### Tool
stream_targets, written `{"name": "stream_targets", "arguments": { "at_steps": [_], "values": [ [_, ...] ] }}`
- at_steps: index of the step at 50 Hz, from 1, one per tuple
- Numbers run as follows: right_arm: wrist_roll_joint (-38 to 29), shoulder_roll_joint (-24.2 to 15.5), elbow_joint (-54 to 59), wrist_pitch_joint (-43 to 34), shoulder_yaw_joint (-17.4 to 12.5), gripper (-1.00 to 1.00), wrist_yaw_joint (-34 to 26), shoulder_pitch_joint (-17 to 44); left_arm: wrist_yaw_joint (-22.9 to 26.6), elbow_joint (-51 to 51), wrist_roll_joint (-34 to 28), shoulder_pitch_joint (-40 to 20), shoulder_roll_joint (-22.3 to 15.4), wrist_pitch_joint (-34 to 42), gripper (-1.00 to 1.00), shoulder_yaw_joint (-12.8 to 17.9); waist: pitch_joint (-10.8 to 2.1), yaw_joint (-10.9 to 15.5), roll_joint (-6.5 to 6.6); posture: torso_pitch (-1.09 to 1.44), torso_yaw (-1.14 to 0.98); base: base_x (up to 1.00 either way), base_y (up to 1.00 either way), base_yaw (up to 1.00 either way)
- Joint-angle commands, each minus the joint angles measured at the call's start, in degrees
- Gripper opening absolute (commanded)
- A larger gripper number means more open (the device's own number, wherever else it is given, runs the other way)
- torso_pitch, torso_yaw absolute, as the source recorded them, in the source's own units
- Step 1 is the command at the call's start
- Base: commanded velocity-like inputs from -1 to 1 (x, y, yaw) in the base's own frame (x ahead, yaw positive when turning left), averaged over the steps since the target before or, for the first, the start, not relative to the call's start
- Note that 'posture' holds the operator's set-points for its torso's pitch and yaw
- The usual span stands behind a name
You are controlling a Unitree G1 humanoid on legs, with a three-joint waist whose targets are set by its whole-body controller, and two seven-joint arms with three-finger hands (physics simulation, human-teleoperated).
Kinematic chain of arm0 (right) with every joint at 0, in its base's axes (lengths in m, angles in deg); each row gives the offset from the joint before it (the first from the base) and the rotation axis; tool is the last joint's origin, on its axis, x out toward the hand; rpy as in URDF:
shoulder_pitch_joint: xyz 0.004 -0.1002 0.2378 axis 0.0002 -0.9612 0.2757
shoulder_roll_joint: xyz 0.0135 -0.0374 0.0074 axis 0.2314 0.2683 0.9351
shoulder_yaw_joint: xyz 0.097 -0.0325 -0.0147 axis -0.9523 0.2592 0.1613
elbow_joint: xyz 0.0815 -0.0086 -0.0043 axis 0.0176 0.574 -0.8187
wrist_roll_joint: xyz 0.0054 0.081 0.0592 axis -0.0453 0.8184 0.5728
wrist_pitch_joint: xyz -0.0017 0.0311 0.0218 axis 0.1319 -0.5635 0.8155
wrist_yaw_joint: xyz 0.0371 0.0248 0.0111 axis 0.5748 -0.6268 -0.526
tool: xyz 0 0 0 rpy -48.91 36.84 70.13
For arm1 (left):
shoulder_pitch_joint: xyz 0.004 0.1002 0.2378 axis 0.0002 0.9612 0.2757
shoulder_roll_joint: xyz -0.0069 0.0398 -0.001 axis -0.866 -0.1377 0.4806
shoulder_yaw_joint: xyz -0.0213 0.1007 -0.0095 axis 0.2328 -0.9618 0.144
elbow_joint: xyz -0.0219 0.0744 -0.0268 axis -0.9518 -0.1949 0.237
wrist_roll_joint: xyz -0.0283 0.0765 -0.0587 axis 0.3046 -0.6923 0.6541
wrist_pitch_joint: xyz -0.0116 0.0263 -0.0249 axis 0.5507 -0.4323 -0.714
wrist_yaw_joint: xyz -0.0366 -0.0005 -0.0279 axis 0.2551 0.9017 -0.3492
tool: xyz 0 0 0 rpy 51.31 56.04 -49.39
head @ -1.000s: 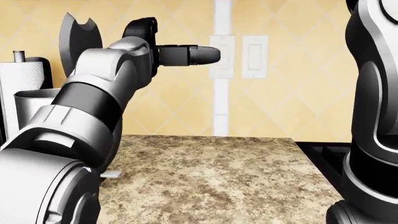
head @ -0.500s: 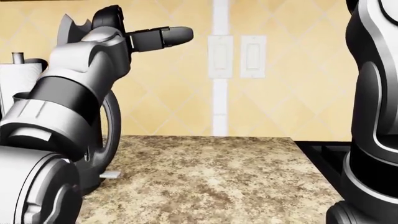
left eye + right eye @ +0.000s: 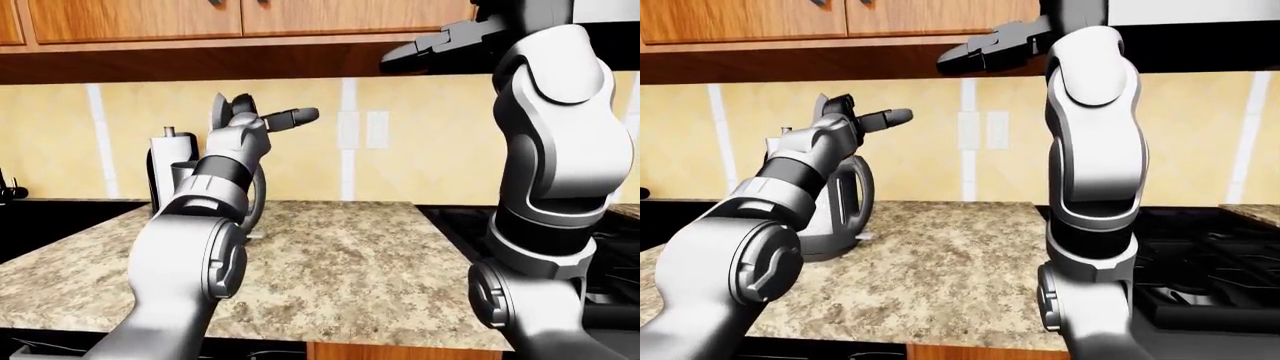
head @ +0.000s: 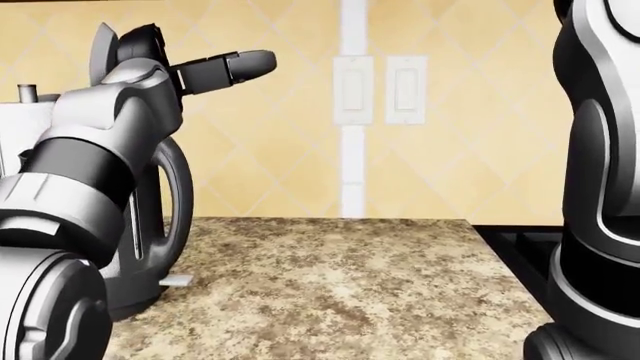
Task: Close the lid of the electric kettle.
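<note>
Where the left-eye view begins at its left edge, a dark sink area (image 3: 40, 225) adjoins the speckled granite counter (image 3: 350, 262). Next, a white paper towel roll (image 3: 168, 169) on an upright holder stands against the tan diamond-tiled wall (image 3: 440, 142). Just right of it is the electric kettle (image 3: 835, 217): grey, rounded body, looped handle, lid (image 4: 103, 46) raised upright. The forearm hides most of the kettle in the left-eye view; the right-eye view shows body and handle clearly.

Left hand (image 3: 285, 118), dark and glossy, is held level with the lid top, one finger (image 4: 235, 66) extended rightward, gripping nothing; whether the others curl cannot be told.

Two white wall switches (image 4: 380, 90) sit mid-wall beside a pale vertical strip. Wooden cabinets (image 3: 240, 19) run overhead.

Right hand (image 3: 990, 46) is raised under the cabinet; its state cannot be told. At far right, the right-eye view shows a black stove (image 3: 1210, 277).
</note>
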Motion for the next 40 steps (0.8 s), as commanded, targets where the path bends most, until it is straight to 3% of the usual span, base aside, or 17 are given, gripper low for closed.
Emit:
{"name": "stream_targets", "arguments": {
  "at_steps": [1, 40],
  "values": [
    [-0.24, -0.36, -0.13, 0.7, -0.37, 1.0, 0.18, 1.62, 0.2, 2.11, -0.07, -2.16, -0.67, -1.7, 1.0, -0.02, 0.55, 0.0, -0.01, -0.83, 0.0, 0.0, 0.0, 0.0],
    [-0.61, -0.04, 0.09, 1.05, -0.24, 1.0, -0.12, 1.36, -0.99, 1.98, -0.93, -0.68, -2.85, -3.94, 1.0, -0.15, 0.49, -0.14, 0.27, -0.83, 0.0, 0.0, 0.0, 0.0]
  ]
}}
